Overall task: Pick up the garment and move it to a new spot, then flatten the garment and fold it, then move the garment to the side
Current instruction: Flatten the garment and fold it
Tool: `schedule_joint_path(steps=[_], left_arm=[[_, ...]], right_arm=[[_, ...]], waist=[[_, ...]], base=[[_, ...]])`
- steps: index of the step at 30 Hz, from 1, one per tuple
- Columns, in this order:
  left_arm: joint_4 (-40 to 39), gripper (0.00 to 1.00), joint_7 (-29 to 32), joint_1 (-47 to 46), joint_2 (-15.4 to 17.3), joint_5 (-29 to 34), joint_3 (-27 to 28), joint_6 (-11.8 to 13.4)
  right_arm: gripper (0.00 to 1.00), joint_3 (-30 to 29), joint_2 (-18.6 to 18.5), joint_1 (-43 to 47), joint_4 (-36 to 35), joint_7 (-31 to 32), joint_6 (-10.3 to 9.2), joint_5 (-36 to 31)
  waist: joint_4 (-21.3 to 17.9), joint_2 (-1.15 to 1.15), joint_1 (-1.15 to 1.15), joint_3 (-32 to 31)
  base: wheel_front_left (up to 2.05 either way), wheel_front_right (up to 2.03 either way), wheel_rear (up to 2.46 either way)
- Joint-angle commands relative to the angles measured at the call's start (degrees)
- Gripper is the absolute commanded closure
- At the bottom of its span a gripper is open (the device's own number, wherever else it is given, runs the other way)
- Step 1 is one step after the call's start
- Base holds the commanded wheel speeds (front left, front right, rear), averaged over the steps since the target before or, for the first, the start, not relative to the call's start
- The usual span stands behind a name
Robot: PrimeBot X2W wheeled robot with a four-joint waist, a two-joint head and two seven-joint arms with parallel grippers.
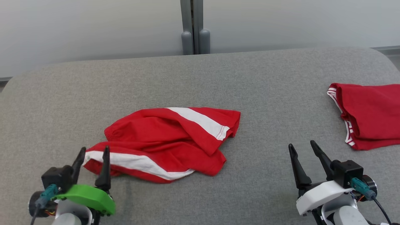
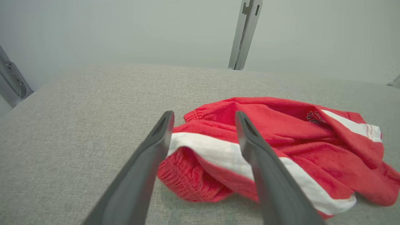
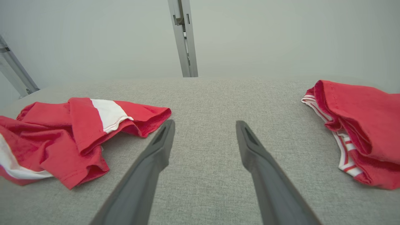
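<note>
Your garment (image 1: pixel 168 140) lies crumpled on the grey counter (image 1: pixel 218 78), left of centre. Your left pincer (image 1: pixel 95 149) stands wide and holds nothing, its tips at the garment's near-left corner by the white stripe; you can't tell whether they touch the cloth. Your right pincer (image 1: pixel 301 144) is wide too, over bare counter, between the garment and a pile (image 1: pixel 368 115) of red cloth at the right edge.

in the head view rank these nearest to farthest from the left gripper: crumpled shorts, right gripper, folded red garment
From the left gripper:
1. The crumpled shorts: just past its fingertips, left of centre.
2. The right gripper: across at the lower right.
3. The folded red garment: at the far right edge, beyond the right gripper.
</note>
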Motion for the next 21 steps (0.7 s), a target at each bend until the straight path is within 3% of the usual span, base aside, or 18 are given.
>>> schedule_joint_path(steps=[1,12,21], left_arm=[[-1.40,0.00,-0.24,1.69,-0.93,0.44,0.26,0.67],[-8.30,0.00,-0.26,7.42,-7.62,3.60,2.51,1.93],[-8.76,0.00,-0.27,7.46,-10.19,6.44,2.95,0.08]], right_arm=[[0.00,0.31,-0.23,0.64,-0.08,-0.25,-0.10,0.25],[0.00,4.08,-0.20,1.11,0.89,-0.25,-0.10,0.30],[0.00,14.75,-0.23,-3.16,6.64,-0.25,-0.10,-1.84]], waist=[[0.42,0.00,0.00,-0.31],[1.12,0.00,0.00,-0.96],[4.56,0.00,0.00,-0.28]], base=[[0.00,0.00,0.00],[0.00,0.00,0.00],[0.00,0.00,0.00]])
